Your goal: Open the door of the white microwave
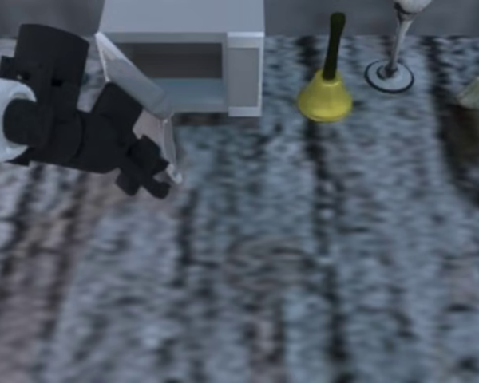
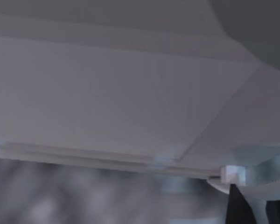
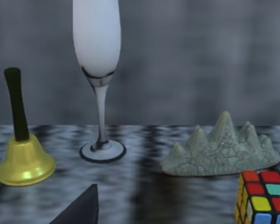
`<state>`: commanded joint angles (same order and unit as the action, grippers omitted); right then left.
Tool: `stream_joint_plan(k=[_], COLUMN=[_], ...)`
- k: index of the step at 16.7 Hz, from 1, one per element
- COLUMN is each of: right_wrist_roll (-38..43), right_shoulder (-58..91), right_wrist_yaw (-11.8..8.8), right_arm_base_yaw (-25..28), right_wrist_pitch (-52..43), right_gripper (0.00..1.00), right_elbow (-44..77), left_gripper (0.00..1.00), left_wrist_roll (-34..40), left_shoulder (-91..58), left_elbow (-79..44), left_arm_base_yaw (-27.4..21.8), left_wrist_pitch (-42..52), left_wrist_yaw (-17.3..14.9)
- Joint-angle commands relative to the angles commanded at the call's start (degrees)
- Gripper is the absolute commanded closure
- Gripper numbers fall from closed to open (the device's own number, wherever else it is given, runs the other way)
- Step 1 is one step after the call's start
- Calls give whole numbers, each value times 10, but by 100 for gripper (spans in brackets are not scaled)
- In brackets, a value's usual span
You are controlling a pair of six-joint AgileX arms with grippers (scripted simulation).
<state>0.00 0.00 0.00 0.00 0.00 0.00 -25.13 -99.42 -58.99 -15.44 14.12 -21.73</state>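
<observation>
Top view: white-framed door (image 1: pixel 140 96) ajar

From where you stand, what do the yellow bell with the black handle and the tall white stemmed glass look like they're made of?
The yellow bell with the black handle looks like polished brass: a golden body with bright glints, under a matte dark handle, perhaps wood or plastic. The tall white stemmed glass looks like frosted or milky glass: a smooth, softly shaded bowl, with a dark-rimmed foot. Both are rendered, so these are guesses.
</observation>
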Motion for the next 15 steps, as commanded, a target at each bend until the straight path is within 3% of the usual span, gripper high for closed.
stream_joint_plan(k=[7,15], right_wrist_roll=[0,0], right_shoulder=[0,0], right_wrist_yaw=[0,0], right_arm_base_yaw=[0,0], right_wrist_pitch=[0,0], right_gripper=[0,0], right_elbow=[0,0], left_gripper=[100,100], left_wrist_roll=[0,-35], left_shoulder=[0,1], left_elbow=[0,-2], left_arm_base_yaw=[0,14], left_wrist_pitch=[0,16], left_wrist_yaw=[0,-23])
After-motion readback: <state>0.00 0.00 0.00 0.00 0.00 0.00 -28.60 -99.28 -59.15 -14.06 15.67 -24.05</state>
